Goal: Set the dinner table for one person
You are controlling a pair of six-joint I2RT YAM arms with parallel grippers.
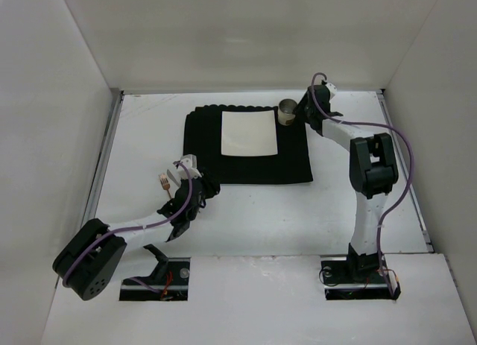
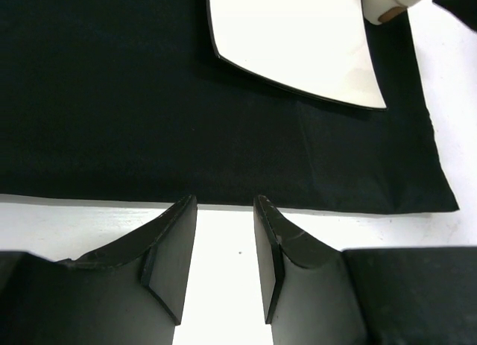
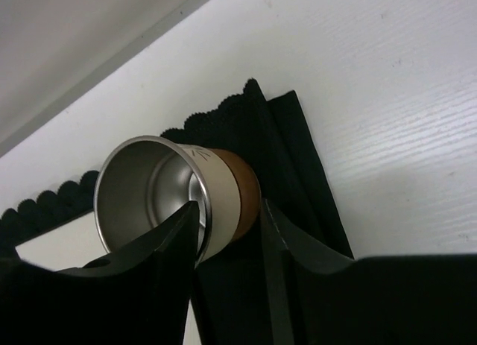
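The white dinner table (image 1: 141,136) carries a black placemat (image 1: 246,170) with a white square plate (image 1: 250,133) on it. A steel cup (image 1: 287,112) with a cream wall and brown base stands at the placemat's far right corner. My right gripper (image 1: 299,109) is at the cup. In the right wrist view, the right gripper (image 3: 229,207) has its jaws apart, one finger inside the cup (image 3: 149,185) and the other outside beside its base. My left gripper (image 1: 207,188) is open and empty over bare table just short of the placemat's near edge (image 2: 112,99); the left wrist view shows it (image 2: 225,203).
White walls close in the table on the left, far and right sides. The plate (image 2: 298,39) lies beyond my left fingers to the right. The placemat's scalloped, folded edge (image 3: 291,159) lies just beyond the cup. Both arm bases sit at the near edge.
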